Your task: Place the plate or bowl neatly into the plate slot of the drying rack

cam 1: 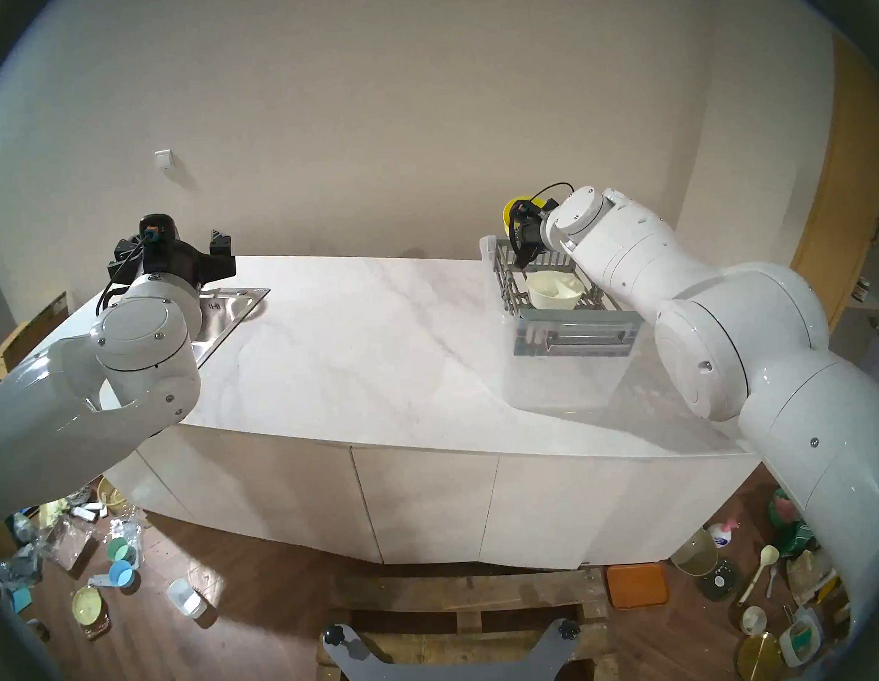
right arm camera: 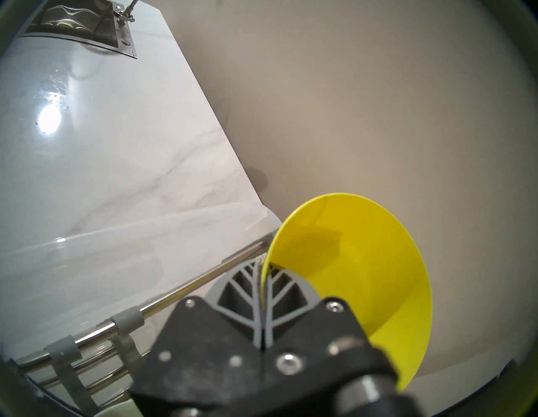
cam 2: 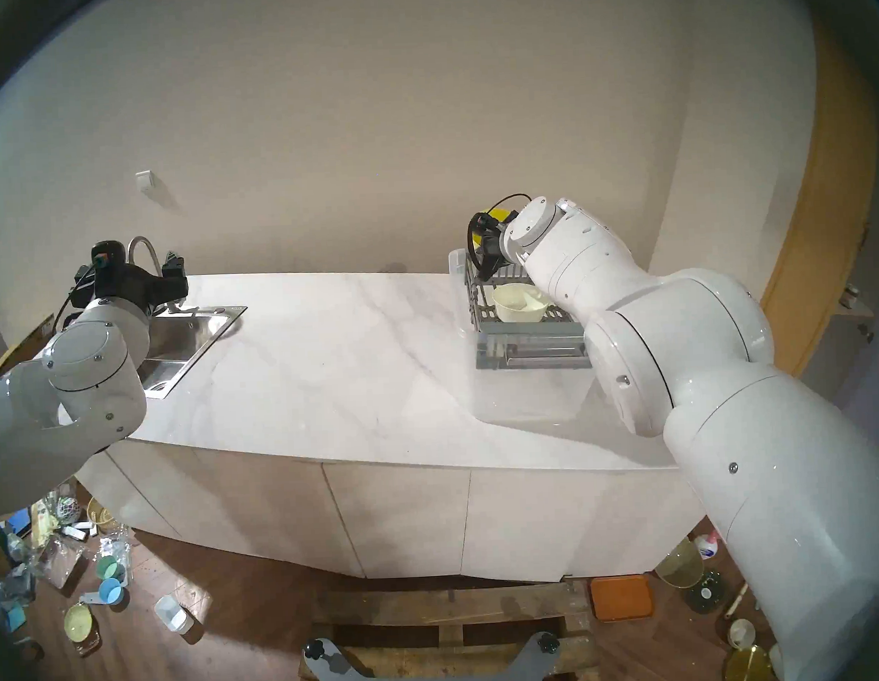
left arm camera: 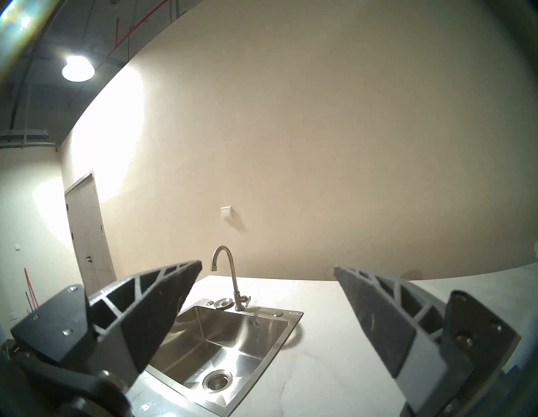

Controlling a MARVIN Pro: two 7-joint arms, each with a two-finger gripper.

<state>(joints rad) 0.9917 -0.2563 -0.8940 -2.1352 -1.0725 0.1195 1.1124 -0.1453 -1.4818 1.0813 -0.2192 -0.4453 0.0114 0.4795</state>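
Observation:
My right gripper (right arm camera: 263, 268) is shut on the rim of a yellow bowl (right arm camera: 364, 262), which it holds tilted on its side. In the head view the yellow bowl (cam 1: 512, 211) hangs over the far end of the grey drying rack (cam 1: 571, 334). A cream bowl (cam 1: 555, 291) sits upright in the rack's near half. Part of the plate slot (cam 1: 511, 287) shows as dark notched bars along the rack's left side; my right arm hides the rest. My left gripper (left arm camera: 266, 268) stands open and holds nothing, above the sink (left arm camera: 227, 343) at the far left.
The rack rests on a clear plastic tub (cam 1: 558, 383) at the counter's right. One of the rack's metal side rods (right arm camera: 203, 284) runs just left of my right fingers. A faucet (left arm camera: 230, 276) stands behind the sink. The wall is close behind the rack.

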